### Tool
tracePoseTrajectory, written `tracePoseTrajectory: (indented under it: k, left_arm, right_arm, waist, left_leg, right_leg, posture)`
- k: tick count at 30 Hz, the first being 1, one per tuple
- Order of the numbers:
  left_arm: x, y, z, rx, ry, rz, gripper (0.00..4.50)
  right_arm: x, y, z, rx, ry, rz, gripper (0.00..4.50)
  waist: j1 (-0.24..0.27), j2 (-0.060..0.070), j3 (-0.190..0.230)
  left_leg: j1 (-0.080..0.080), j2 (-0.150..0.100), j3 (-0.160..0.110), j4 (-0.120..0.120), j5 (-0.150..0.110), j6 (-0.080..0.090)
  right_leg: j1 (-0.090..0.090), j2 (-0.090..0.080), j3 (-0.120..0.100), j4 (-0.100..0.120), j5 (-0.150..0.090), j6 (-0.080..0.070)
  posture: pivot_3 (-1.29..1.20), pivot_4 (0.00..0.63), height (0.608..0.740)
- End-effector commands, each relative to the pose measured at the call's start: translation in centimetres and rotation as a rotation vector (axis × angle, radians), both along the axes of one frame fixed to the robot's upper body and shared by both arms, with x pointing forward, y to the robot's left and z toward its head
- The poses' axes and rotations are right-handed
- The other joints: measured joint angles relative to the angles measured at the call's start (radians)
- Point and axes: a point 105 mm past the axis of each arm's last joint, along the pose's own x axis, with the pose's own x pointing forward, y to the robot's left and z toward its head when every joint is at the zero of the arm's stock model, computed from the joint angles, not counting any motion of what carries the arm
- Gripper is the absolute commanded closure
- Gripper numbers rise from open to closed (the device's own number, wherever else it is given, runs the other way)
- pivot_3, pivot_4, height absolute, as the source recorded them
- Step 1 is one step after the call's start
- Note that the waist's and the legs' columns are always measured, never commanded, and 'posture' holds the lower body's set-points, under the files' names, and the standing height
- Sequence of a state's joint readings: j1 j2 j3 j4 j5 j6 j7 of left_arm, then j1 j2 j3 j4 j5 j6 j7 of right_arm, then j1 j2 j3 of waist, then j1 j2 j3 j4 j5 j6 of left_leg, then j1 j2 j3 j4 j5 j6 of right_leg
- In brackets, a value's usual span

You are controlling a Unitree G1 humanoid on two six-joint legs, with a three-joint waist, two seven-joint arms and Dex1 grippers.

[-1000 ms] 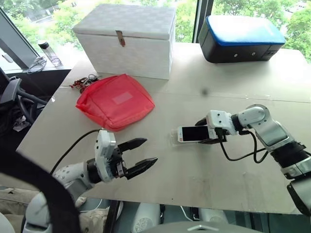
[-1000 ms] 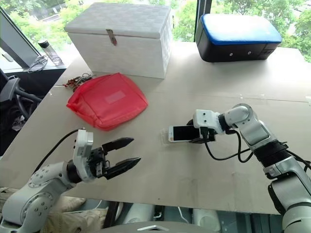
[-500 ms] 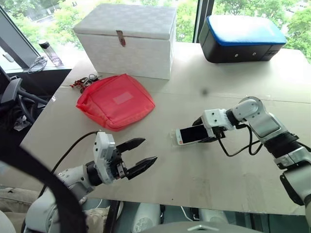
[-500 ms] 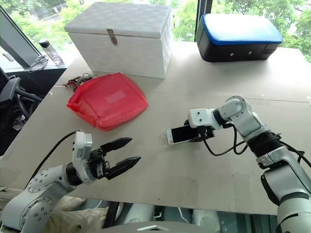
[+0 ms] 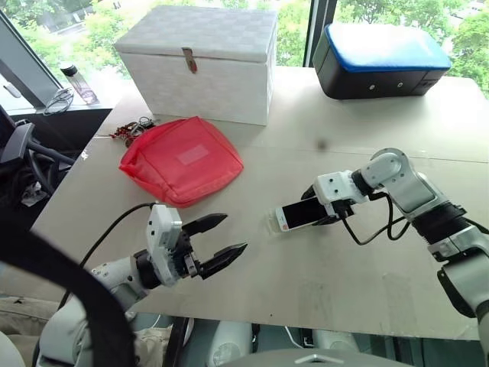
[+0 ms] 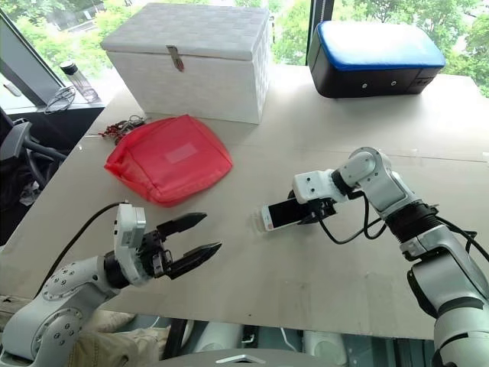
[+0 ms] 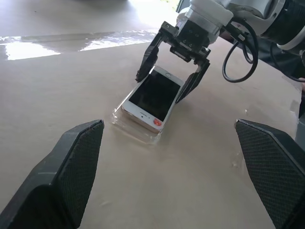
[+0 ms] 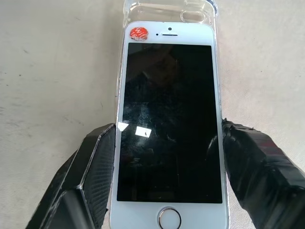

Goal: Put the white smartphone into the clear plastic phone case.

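White smartphone (image 8: 169,119), tilting onto the clear plastic phone case (image 7: 136,129) at frame centre, is being clasped by the right gripper (image 5: 325,210), while the left gripper (image 5: 221,256) is gaping empty at lower left.

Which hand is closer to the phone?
The right hand: its fingers grip the phone by its sides over the case. The left hand hangs open, well off to the phone's left.

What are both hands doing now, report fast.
Left hand: open, empty.
Right hand: closed on the phone, held tilted over the case.
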State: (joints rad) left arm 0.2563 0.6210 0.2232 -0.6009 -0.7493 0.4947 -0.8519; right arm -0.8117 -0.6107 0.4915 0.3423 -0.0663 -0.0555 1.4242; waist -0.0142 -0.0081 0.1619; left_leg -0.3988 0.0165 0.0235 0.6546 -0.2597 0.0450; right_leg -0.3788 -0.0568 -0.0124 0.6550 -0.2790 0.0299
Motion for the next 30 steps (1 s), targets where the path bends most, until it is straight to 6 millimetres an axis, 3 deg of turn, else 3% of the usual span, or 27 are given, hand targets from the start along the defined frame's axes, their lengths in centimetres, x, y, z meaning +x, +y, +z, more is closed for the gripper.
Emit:
tracePoseTrajectory:
  k: [1,4,5,7,11,16,19,22,25,26,28,29,30]
  left_arm:
    - [-0.3,-0.3,0.8,0.014,-0.042,-0.039,0.00]
    - [0.0,-0.3,0.8,0.022,-0.045,-0.046,0.00]
    - [0.2,-0.4,0.8,0.023,-0.047,-0.047,0.00]
    - [0.3,-0.6,0.8,0.023,-0.049,-0.049,0.00]
    - [0.3,-0.7,0.4,0.027,-0.045,-0.051,0.00]
    - [0.6,-0.9,-0.6,0.053,-0.019,-0.051,0.00]
    - [1.4,-0.9,-1.8,0.133,0.003,-0.032,0.00]
    - [2.7,-0.7,-3.2,0.227,0.028,-0.006,0.00]
    - [3.7,-1.0,-3.8,0.248,0.037,-0.014,0.81]
    - [3.9,-1.1,-3.8,0.251,0.036,-0.026,1.34]
    - [4.5,-1.7,-3.7,0.238,0.029,-0.052,2.05]
    - [4.7,-2.0,-3.6,0.227,0.029,-0.068,2.52]
    - [4.8,-2.1,-3.5,0.227,0.024,-0.079,2.52]
  right_arm:
    - [0.2,-0.8,-1.5,-0.067,0.005,-0.022,1.60]
    - [0.0,-0.8,-1.4,-0.067,0.043,-0.023,1.60]
    - [0.0,-0.6,-1.3,-0.060,0.050,-0.021,0.80]
    - [0.2,-0.6,-1.0,-0.056,0.031,-0.014,0.14]
    - [0.9,-0.5,0.3,-0.004,-0.024,-0.047,0.06]
    - [-0.1,-0.7,4.6,0.166,0.022,-0.131,0.06]
    - [-0.9,-1.8,6.0,0.234,0.061,-0.226,0.88]
    - [-1.1,-4.3,5.5,0.232,0.040,-0.364,2.28]
    - [-1.1,-5.2,5.4,0.286,0.013,-0.476,3.62]
    - [-1.3,-4.9,5.6,0.326,0.021,-0.500,4.09]
    - [-2.8,-2.5,5.4,0.417,0.075,-0.491,4.50]
    - [-3.5,-1.3,4.9,0.439,0.104,-0.478,4.50]
    - [-3.9,0.0,4.1,0.455,0.133,-0.469,4.50]
  waist:
    - [0.000,0.000,0.000]
    - [0.000,0.000,0.000]
    - [0.000,0.000,0.000]
    - [0.001,0.000,0.000]
    - [0.000,0.001,0.000]
    - [0.002,0.004,0.002]
    - [0.005,0.004,0.002]
    - [0.011,0.004,0.002]
    - [0.004,0.004,0.002]
    - [0.003,0.004,0.002]
    - [-0.003,0.004,0.002]
    - [-0.003,0.004,0.002]
    - [-0.001,0.004,0.002]
  left_leg:
    - [0.000,0.000,0.000,0.000,0.000,0.000]
    - [0.001,0.000,0.000,-0.001,0.000,0.000]
    - [0.001,0.000,0.000,-0.001,0.000,-0.001]
    - [0.001,0.000,0.000,-0.001,0.000,-0.001]
    - [0.000,0.000,0.000,-0.002,0.001,-0.001]
    - [-0.001,0.000,0.000,-0.003,0.001,-0.001]
    - [-0.001,0.000,0.000,-0.004,0.000,-0.001]
    - [-0.001,0.000,-0.001,-0.005,0.000,-0.001]
    - [-0.002,-0.001,0.000,-0.006,0.000,-0.001]
    - [-0.003,-0.001,0.000,-0.006,0.000,-0.001]
    - [-0.003,-0.001,0.000,-0.007,0.001,-0.001]
    - [-0.003,0.000,0.000,-0.007,0.001,-0.001]
    - [-0.003,0.000,0.000,-0.008,0.001,-0.001]
  right_leg:
    - [0.000,0.000,0.000,0.000,0.000,0.000]
    - [0.000,0.000,0.000,0.001,0.000,0.000]
    - [0.000,0.000,0.000,0.001,0.000,0.000]
    - [0.000,0.000,0.000,0.001,0.000,0.000]
    - [0.000,0.000,0.000,-0.001,0.000,0.001]
    - [-0.001,0.000,0.000,-0.001,0.001,0.002]
    - [-0.001,0.000,0.000,-0.002,0.002,0.003]
    - [-0.001,-0.001,-0.001,-0.003,0.002,0.003]
    - [-0.001,-0.001,-0.001,-0.005,0.001,0.002]
    - [-0.002,-0.001,-0.001,-0.006,0.002,0.003]
    - [-0.004,-0.001,-0.001,-0.005,0.002,0.004]
    - [-0.004,0.000,-0.001,-0.004,0.002,0.004]
    - [-0.005,0.000,-0.001,-0.004,0.002,0.004]
  posture:
    - [0.00,0.150,0.740]
    - [0.00,0.150,0.740]
    - [0.00,0.150,0.740]
    - [0.00,0.150,0.740]
    - [0.00,0.150,0.740]
    - [0.00,0.150,0.740]
    - [0.00,0.150,0.740]
    - [0.00,0.150,0.740]
    - [0.00,0.150,0.740]
    - [0.00,0.150,0.740]
    - [0.00,0.150,0.740]
    - [0.00,0.150,0.740]
    - [0.00,0.150,0.740]
